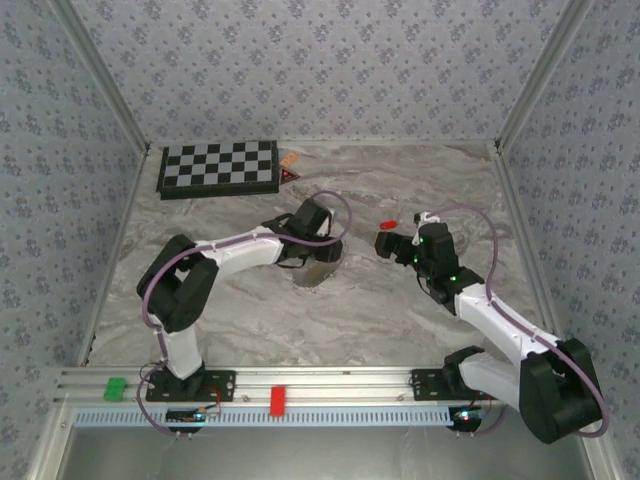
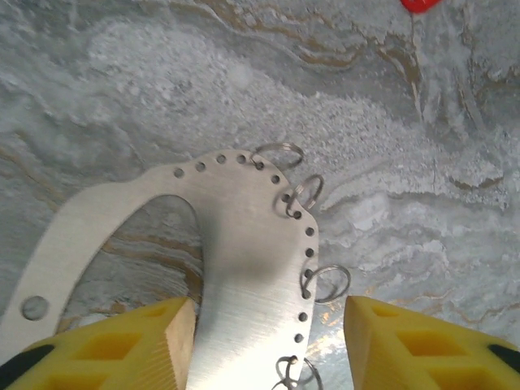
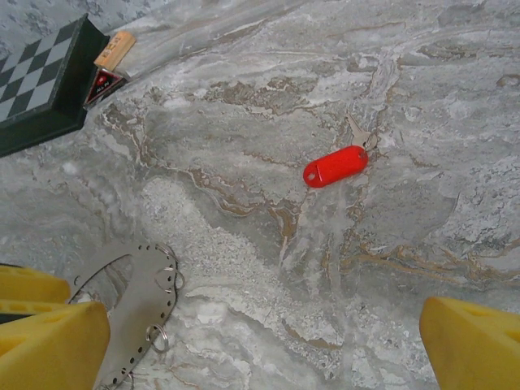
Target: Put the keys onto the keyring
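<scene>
Mid-surface, the left gripper hangs over the keyring, a flat silvery loop edged with small split rings; its jaws straddle one band of the loop, parted, with a gap showing on one side, grasping nothing; just right and slightly farther, the right gripper hovers with jaws spread wide and empty; beyond it the red-headed key lies loose on the surface, well apart from the keyring; by my judgement nothing is threaded yet: both await pickup, then joining.
</scene>
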Controlling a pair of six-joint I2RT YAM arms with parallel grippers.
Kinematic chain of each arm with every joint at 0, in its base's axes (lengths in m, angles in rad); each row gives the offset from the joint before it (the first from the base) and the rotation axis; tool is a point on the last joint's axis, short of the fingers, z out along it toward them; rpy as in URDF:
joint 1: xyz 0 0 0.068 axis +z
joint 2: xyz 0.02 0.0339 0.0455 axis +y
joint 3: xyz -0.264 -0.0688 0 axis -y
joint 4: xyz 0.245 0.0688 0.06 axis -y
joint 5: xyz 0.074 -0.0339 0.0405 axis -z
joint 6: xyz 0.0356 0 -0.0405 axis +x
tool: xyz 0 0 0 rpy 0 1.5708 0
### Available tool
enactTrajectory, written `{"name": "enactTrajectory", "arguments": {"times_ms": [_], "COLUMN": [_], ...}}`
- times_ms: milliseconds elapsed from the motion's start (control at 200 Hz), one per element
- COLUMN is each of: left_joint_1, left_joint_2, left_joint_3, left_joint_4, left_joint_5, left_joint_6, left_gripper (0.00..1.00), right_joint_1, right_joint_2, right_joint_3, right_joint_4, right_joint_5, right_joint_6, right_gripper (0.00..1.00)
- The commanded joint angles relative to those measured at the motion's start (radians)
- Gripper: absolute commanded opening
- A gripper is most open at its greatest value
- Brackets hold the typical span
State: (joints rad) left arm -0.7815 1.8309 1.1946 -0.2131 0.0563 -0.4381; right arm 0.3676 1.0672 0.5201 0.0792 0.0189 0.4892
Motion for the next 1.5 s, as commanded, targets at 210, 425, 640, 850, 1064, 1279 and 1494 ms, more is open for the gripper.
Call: {"name": "enactTrajectory", "arguments": {"times_ms": [210,425,640,850,1064,1279,1494], "left_joint_1": [-0.019,-0.018,-0.007,0.01,0.018,0.011,0.0], "left_joint_2": [0.104,0.161,0.193,0.222,0.256,0.271,0.254], "left_joint_3": [0.098,0.156,0.197,0.227,0.249,0.251,0.228], "left_joint_4": [-0.003,-0.009,-0.013,-0.014,-0.005,-0.002,0.007], "left_joint_5": [0.044,0.044,0.02,0.013,0.053,0.114,0.121], "left_joint_6": [0.017,0.032,0.033,0.033,0.025,0.021,0.021], "left_gripper": [0.32,0.32,0.32,0.33,0.32,0.33,0.32], "right_joint_1": [-0.004,-0.004,-0.003,-0.001,-0.002,-0.001,-0.001], "right_joint_2": [-0.022,-0.03,-0.026,-0.03,-0.038,-0.033,-0.03], "right_joint_3": [-0.028,-0.034,-0.034,-0.034,-0.034,-0.033,-0.034], "right_joint_4": [0.038,0.042,0.046,0.045,0.039,0.037,0.038], "right_joint_5": [0.015,0.022,0.012,0.009,0.017,0.018,0.02], "right_joint_6": [0.024,0.023,0.023,0.024,0.022,0.023,0.023], "right_gripper": [1.0,1.0,0.99,0.99,1.0,1.0,1.0]}}
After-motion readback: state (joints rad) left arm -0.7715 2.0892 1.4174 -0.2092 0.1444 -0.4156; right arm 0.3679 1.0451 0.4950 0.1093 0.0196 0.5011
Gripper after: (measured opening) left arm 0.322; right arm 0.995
